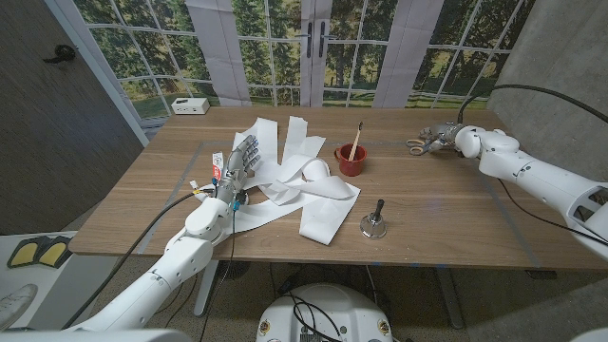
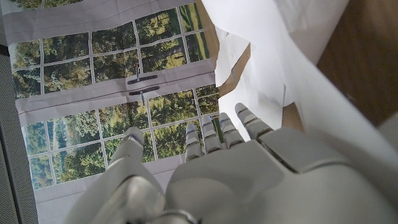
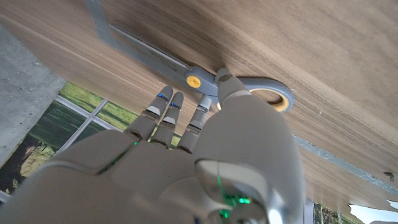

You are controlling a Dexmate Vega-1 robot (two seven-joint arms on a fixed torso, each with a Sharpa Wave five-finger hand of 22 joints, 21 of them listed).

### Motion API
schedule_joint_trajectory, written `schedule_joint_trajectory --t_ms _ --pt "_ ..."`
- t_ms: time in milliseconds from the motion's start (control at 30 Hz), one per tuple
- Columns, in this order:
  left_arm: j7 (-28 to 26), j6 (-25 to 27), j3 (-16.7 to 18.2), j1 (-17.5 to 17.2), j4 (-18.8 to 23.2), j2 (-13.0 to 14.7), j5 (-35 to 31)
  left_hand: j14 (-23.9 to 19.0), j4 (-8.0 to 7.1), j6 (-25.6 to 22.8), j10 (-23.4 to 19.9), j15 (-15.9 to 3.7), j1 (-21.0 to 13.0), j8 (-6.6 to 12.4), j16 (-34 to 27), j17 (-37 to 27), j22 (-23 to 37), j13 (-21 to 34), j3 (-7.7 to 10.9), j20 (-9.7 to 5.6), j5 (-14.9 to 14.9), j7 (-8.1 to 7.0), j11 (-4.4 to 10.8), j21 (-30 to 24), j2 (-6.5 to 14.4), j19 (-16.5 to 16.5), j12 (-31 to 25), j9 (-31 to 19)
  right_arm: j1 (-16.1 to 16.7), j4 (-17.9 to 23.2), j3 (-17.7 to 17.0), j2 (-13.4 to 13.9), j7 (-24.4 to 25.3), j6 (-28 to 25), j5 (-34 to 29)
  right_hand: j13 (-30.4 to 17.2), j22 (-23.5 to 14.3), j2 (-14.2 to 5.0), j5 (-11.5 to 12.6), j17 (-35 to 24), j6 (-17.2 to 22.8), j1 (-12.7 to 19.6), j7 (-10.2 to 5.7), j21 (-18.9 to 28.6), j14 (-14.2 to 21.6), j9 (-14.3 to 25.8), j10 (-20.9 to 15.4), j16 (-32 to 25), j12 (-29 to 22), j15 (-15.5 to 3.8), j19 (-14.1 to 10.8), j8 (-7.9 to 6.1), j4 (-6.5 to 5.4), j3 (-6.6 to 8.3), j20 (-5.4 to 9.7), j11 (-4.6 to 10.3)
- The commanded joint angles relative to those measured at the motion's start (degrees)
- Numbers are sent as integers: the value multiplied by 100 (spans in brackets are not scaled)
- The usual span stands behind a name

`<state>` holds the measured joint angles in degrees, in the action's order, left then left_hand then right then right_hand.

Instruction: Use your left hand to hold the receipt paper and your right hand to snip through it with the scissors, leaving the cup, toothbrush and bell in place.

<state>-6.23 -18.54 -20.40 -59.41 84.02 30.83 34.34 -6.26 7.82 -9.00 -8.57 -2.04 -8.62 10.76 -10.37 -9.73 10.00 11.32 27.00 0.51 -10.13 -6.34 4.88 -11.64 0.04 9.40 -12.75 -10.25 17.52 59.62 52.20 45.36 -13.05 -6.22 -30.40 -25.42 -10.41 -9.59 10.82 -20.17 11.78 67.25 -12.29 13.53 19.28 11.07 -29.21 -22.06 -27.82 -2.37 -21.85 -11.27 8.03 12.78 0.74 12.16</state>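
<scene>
The white receipt paper (image 1: 306, 186) lies in long crumpled strips across the middle of the table. My left hand (image 1: 237, 163) hovers at its left edge with fingers stretched out and apart, holding nothing; the left wrist view shows its fingers (image 2: 219, 133) next to the paper (image 2: 273, 62). The scissors (image 1: 417, 144) lie at the far right of the table. My right hand (image 1: 446, 140) is right at them. In the right wrist view the scissors (image 3: 194, 81) lie flat on the wood and my fingertips (image 3: 225, 80) reach the handle ring without closing on it.
A red cup (image 1: 351, 160) with a toothbrush (image 1: 357, 139) standing in it sits just right of the paper. A small bell (image 1: 373, 224) stands nearer the front edge. A red-and-white tube (image 1: 217, 169) lies left of my left hand. A white box (image 1: 190, 105) sits at the far left corner.
</scene>
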Motion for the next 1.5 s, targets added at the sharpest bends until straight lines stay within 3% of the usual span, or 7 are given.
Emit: schedule_joint_trajectory --t_ms 33,133,467,700,1200,1400,1500 --pt "29 -69 -4 6 -62 -46 18 -62 3 -23 -81 -336 -13 1 -4 -8 17 10 -28 3 -16 27 3 16 47 41 13 -14 107 73 -13 17 28 -6 153 -896 -59 17 22 -414 22 191 20 150 497 35 60 -402 -72 -1096 -368 7 42 70 250 -10" --pt "28 -82 -7 3 -70 -55 15 -66 3 -28 -82 -329 -12 3 -5 -8 17 10 -29 7 -16 28 7 17 47 40 14 -14 131 99 -23 19 47 -17 168 -959 -115 28 21 -743 92 335 30 285 818 45 20 -702 -84 -1108 -558 -30 58 74 277 -15" --pt "11 -113 -1 -17 -67 -66 10 -72 2 -24 -93 -326 -5 1 -4 -8 17 11 -33 11 -17 26 12 19 47 42 13 -14 135 50 -38 -26 69 0 238 -1123 -219 5 17 -1352 370 644 43 602 1143 68 -282 -1091 -250 -1124 -828 -94 65 97 465 -24" --pt "-4 -115 2 -47 -50 -72 19 -70 1 -27 -98 -326 0 2 -3 -8 17 11 -36 9 -17 28 3 19 47 44 13 -14 165 14 -38 -53 179 8 262 -1199 -249 -3 15 -1551 478 763 48 726 1352 78 -361 -1187 -335 -1129 -851 -95 56 122 512 -27" --pt "-103 -101 12 -137 74 -45 -30 -117 -8 -89 -119 -325 30 23 -16 -10 18 12 -52 30 -15 54 -8 20 36 51 9 -15 263 -81 -100 -90 427 67 442 -1341 -335 -4 -7 -2099 1530 953 68 1169 2142 179 -806 -1304 -708 -1136 -768 -310 -5 148 615 -42" --pt "-94 -96 -2 -127 81 -48 -41 -130 -11 -92 -127 -336 39 21 -18 -10 18 12 -57 24 -16 57 4 19 35 57 9 -15 330 1 -176 -44 510 87 546 -1355 -363 15 -8 -2354 2229 954 265 1414 2360 332 -986 -1237 -837 -1135 -727 -535 -17 143 591 -61" --pt "-94 -96 -4 -126 85 -51 -43 -133 -13 -101 -128 -331 43 23 -17 -11 18 12 -59 25 -16 53 4 20 35 59 9 -15 409 98 -260 1 615 109 631 -1368 -362 16 -7 -2379 2237 950 291 1441 2382 344 -1015 -1228 -860 -1135 -733 -531 -20 143 588 -62"
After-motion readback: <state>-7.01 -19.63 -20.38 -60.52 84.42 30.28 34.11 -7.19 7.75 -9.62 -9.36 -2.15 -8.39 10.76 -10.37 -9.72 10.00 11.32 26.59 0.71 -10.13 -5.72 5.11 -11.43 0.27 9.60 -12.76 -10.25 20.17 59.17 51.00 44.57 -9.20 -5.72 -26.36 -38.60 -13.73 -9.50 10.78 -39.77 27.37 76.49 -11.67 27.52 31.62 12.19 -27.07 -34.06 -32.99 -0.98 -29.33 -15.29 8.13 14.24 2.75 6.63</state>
